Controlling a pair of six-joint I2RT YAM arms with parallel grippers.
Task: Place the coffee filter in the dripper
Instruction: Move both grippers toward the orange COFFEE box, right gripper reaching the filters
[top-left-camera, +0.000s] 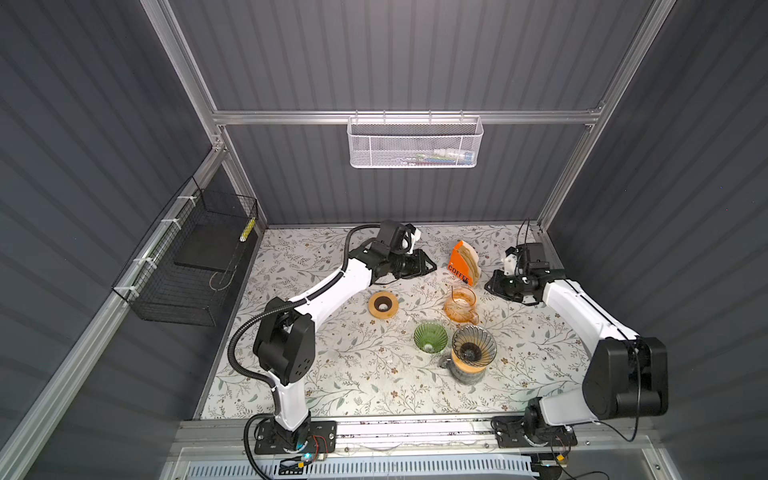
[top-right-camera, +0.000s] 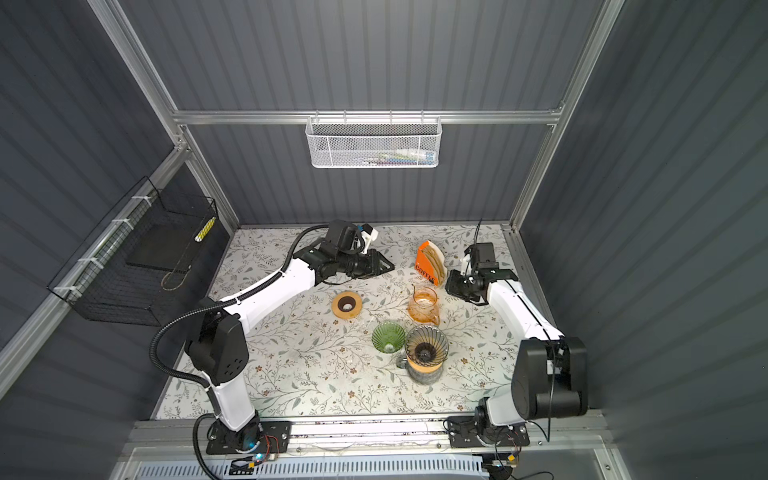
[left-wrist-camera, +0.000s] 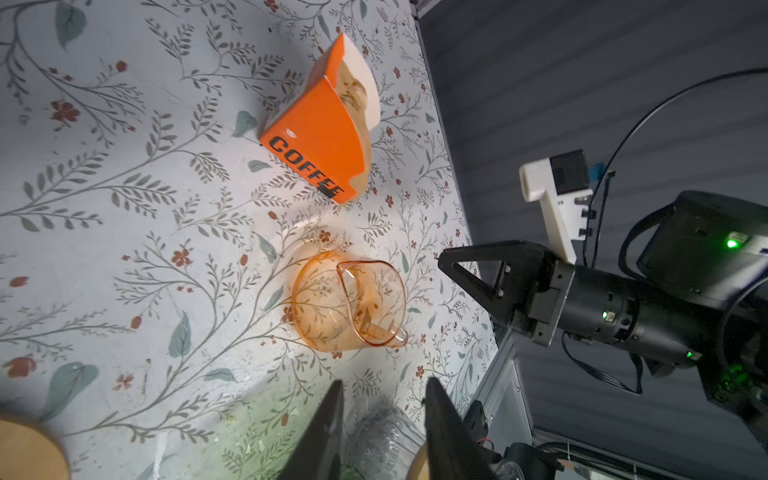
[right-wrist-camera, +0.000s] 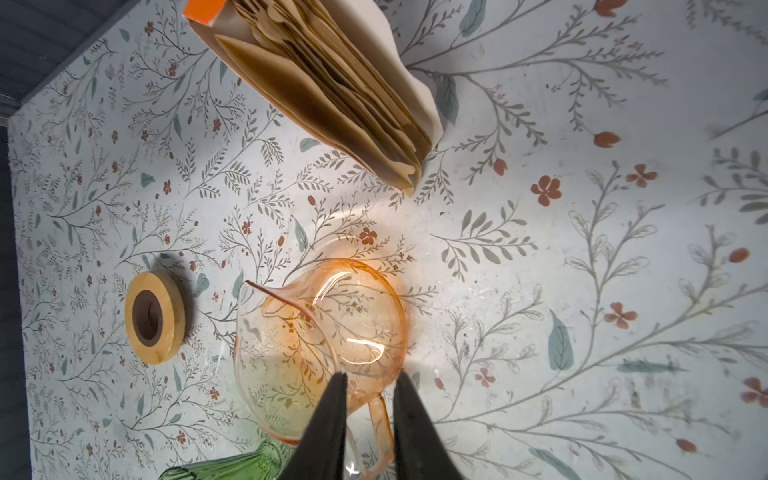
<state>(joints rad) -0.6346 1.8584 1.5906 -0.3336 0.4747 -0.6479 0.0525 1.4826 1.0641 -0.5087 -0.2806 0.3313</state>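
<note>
Brown paper coffee filters (right-wrist-camera: 332, 91) stand packed in an orange holder marked COFFEE (top-left-camera: 464, 262) (top-right-camera: 430, 262) (left-wrist-camera: 320, 137) at the back of the table. A ribbed smoky glass dripper (top-left-camera: 473, 348) (top-right-camera: 427, 347) sits on a carafe with a wooden collar near the front, and a green glass dripper (top-left-camera: 430, 337) (top-right-camera: 388, 336) stands beside it. My left gripper (top-left-camera: 432, 264) (left-wrist-camera: 384, 380) hovers left of the holder, open and empty. On the holder's right my right gripper (top-left-camera: 488, 284) (right-wrist-camera: 372, 375) hangs with a narrow gap between its jaws, holding nothing.
An orange glass pitcher (top-left-camera: 460, 306) (right-wrist-camera: 320, 345) stands between the holder and the drippers, below my right gripper. A wooden ring (top-left-camera: 383, 304) (right-wrist-camera: 154, 318) lies left of it. The back wall and right wall are close to the holder.
</note>
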